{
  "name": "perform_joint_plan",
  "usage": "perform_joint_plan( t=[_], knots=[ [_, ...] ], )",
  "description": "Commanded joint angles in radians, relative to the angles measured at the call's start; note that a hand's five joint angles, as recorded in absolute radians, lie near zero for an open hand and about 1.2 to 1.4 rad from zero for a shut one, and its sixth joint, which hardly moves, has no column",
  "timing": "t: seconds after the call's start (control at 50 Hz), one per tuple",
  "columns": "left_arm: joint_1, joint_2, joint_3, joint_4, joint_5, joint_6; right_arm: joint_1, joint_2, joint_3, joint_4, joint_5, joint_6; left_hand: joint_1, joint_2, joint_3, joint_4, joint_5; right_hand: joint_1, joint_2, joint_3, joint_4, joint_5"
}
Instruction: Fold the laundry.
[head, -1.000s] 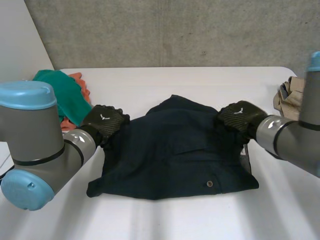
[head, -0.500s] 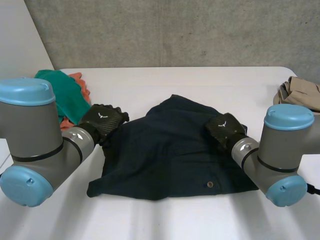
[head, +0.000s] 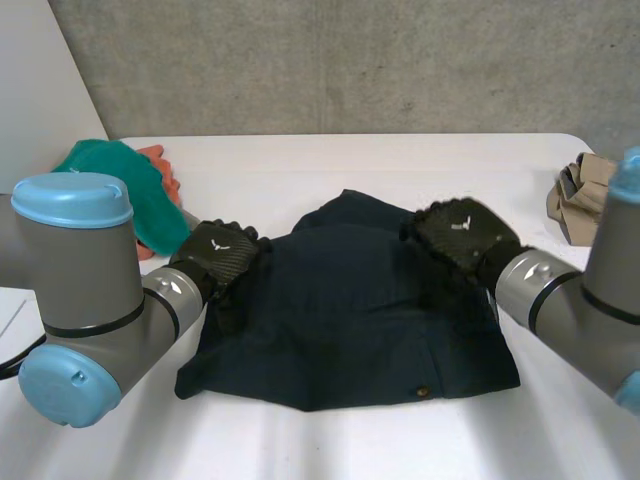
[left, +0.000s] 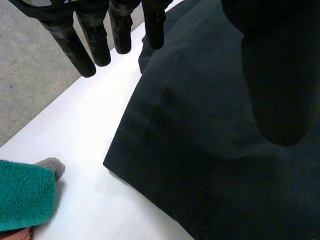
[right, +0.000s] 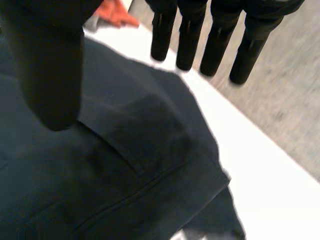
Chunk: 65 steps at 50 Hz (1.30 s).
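Our left hand (head: 218, 255) and right hand (head: 460, 232) hover, fingers spread, over the dark garment (head: 340, 310); beyond their fingertips the white table (head: 400, 165) meets a grey concrete wall (head: 350, 60).

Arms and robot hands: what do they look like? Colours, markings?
The left arm and right arm are grey tubes with light-blue caps and black ring seams. The left robot hand and right robot hand are black, with woven-pattern backs bearing a small white mark; the fingers are black rods.
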Motion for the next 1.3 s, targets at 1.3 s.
perform_joint_plan(
  t=[1.3],
  knots=[
    [0.02, -0.013, 0.291, 0.058, 0.067, -0.068, 0.012, 0.014, -0.204, -0.111, 0.035, 0.039, 1.177, 1.183, 1.173, 1.188, 1.166, 0.988, 0.99, 0.978, 0.969, 0.989]
  ],
)
